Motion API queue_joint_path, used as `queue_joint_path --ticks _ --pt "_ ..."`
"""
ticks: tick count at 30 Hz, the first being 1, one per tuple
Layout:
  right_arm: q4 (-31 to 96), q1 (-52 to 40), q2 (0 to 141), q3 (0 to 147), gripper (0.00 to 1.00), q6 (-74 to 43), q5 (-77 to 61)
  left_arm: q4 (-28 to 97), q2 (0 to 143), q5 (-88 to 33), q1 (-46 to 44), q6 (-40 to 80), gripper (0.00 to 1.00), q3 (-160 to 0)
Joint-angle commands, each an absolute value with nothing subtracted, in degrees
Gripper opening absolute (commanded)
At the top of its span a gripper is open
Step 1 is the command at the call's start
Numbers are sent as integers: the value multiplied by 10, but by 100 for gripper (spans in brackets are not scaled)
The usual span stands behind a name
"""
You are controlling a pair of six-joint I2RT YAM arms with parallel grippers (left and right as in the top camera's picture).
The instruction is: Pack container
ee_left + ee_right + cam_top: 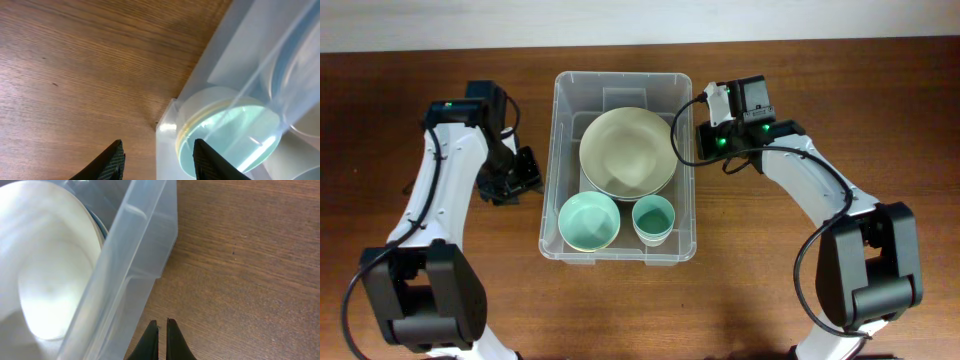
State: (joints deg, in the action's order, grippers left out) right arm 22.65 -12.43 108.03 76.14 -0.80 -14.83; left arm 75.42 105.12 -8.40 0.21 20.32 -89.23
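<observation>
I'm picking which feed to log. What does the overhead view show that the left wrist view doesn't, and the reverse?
Only overhead: the right arm and the full outline of the container.
Only left wrist: that the left gripper is open, low beside the container's corner.
Both: the mint bowl, the container's wall and the wooden table.

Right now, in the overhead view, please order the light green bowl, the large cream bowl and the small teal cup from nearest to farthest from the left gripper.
Measured from the left gripper, which is outside the left wall of the container:
1. Light green bowl, in the lower left of the container.
2. Large cream bowl, in the middle and back.
3. Small teal cup, in the lower right.
</observation>
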Motion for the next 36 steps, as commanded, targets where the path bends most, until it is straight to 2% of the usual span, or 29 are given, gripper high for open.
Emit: queue_joint_path --ticks 1,6,13,20,23,24,25,26,27,28,29,30,33,35,36 --pt "227 -128 1083 762 4 15 -185 754 1058 -93 -18 192 46 -889" --pt "235 -128 1083 762 4 71 -301 755 1058 -97 -26 192 46 -889" --pt "233 -127 1083 762 4 71 -290 757 1058 -97 -26 192 46 -889" --pt "260 -114 1062 767 4 18 -57 754 1052 -1 -25 192 47 -915" --pt "288 -98 1030 789 9 12 -4 750 1037 33 -18 192 47 -951" --pt "297 -91 1012 798 14 8 17 742 1029 47 -15 192 47 -967" --pt "303 -87 998 804 24 8 27 731 1019 62 -13 192 48 -981" --pt "306 -83 985 808 47 8 29 713 1006 80 -13 192 52 -994" --pt "306 -80 976 811 64 8 28 702 1000 92 -13 192 54 -999" --pt "293 -76 960 811 99 8 29 681 989 116 -14 192 59 -1003" --pt "282 -74 951 811 99 8 29 656 978 136 -14 192 73 -1004" --pt "270 -70 943 811 99 11 33 620 968 167 -13 192 100 -1004" --pt "255 -62 925 812 99 36 34 571 965 175 -11 192 100 -1004" --pt "262 -52 917 812 99 43 37 565 965 152 -11 191 100 -1004" --pt "272 -47 910 812 99 40 36 562 965 121 -10 154 100 -1004"
